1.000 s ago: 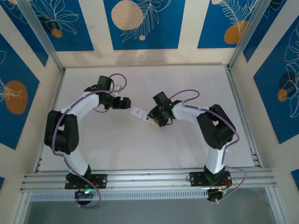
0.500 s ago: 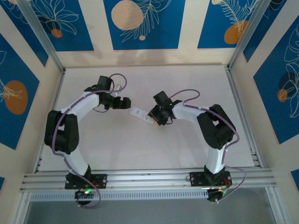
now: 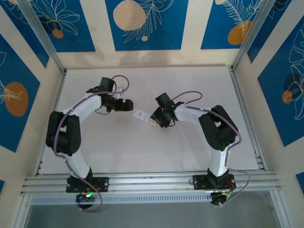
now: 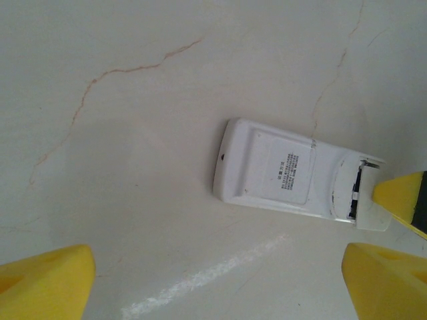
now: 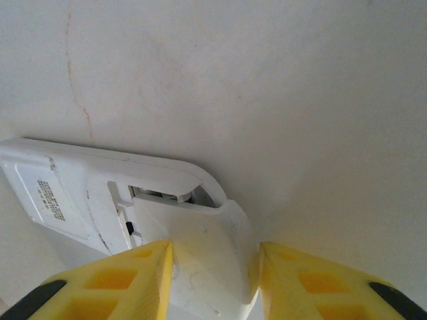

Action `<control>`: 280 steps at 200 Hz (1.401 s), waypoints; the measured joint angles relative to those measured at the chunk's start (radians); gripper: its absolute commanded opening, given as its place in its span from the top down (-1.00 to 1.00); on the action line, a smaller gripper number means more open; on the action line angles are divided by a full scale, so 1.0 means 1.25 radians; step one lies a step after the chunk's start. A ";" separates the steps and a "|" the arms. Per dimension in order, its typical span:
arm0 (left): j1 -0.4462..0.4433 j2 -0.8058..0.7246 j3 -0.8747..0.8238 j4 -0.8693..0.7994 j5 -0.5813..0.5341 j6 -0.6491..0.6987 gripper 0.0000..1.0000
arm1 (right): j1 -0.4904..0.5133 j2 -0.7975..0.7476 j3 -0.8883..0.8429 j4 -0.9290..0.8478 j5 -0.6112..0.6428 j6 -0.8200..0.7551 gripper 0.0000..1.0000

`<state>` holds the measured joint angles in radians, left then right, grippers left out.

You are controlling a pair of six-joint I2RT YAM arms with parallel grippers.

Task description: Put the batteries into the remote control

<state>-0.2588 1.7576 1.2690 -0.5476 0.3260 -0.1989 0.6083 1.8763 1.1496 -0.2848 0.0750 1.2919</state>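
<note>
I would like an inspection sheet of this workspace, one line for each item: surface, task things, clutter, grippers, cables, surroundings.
Surface: white table, with thin brownish lines.
Remote: lies flat, back up, label showing; its battery bay is partly open.
Batteries: cannot tell; the bay is dark and half covered.
Cover: at the bay end of the remote, between the right fingers.
Clutter: nothing seen.
Left gripper: open, holds nothing, near the remote.
Right gripper: part open, fingers around the cover.
Cables: purple, looped along both arms.
Surroundings: blue patterned panels, metal rail at the near edge.
</note>
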 measured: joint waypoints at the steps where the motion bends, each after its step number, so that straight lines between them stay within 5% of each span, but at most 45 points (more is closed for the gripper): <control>1: 0.000 0.000 0.000 0.000 0.000 0.000 -0.89 | 0.000 0.000 0.001 -0.001 0.001 0.000 0.21; 83: 0.000 0.001 0.000 -0.004 0.000 0.000 -0.90 | -0.005 0.000 0.026 -0.033 0.027 -0.001 0.27; 165: 0.000 0.009 0.002 -0.010 0.005 0.000 -0.89 | 0.036 -0.133 -0.064 -0.003 0.080 -0.052 0.00; 280: 0.000 0.009 0.002 -0.011 0.006 0.000 -0.89 | 0.035 -0.069 -0.131 0.133 0.011 0.030 0.16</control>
<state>-0.2588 1.7695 1.2709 -0.5617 0.3336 -0.1989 0.6525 1.7905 0.9855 -0.1188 0.0887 1.3293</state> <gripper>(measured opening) 0.948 0.422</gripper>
